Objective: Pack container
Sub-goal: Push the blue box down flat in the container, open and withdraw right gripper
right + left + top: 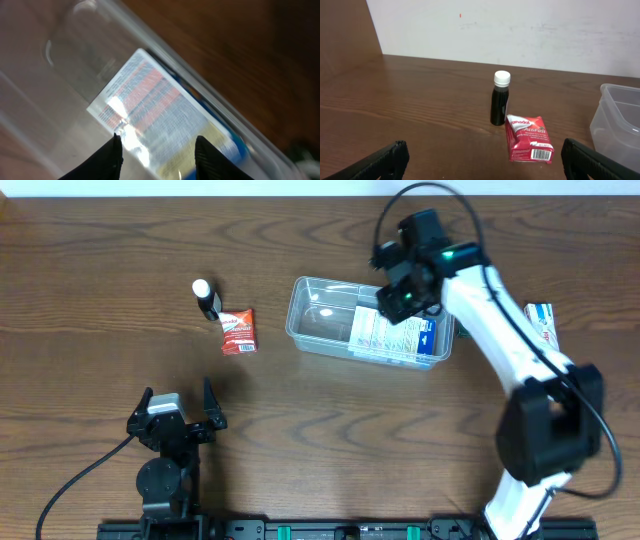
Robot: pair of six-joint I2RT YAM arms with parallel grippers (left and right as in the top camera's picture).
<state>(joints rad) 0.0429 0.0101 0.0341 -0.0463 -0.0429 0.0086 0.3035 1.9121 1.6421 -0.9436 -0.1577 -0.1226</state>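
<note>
Where the overhead view looks down on the bench (100,260), the container (320,320) lies just right of centre. Its long axis runs left to right, with the right end tipped slightly toward the near edge and the open top facing up.

There is one container, one dark bottle (206,300) with a white cap, and three small boxes. A white-and-blue box (400,340) lies flat in the container's right end. A red box (238,332) sits just beside the bottle, left of the container. A third box (541,320) lies at the far right, partly behind the arm.

The right hand (400,295) hangs over the container's right end with its fingers (114,155) spread above the white-and-blue box, grasping nothing. They do not touch the box. The left hand (178,395) sits near the front edge, well apart from everything, with its fingers wide and holding nothing.
</note>
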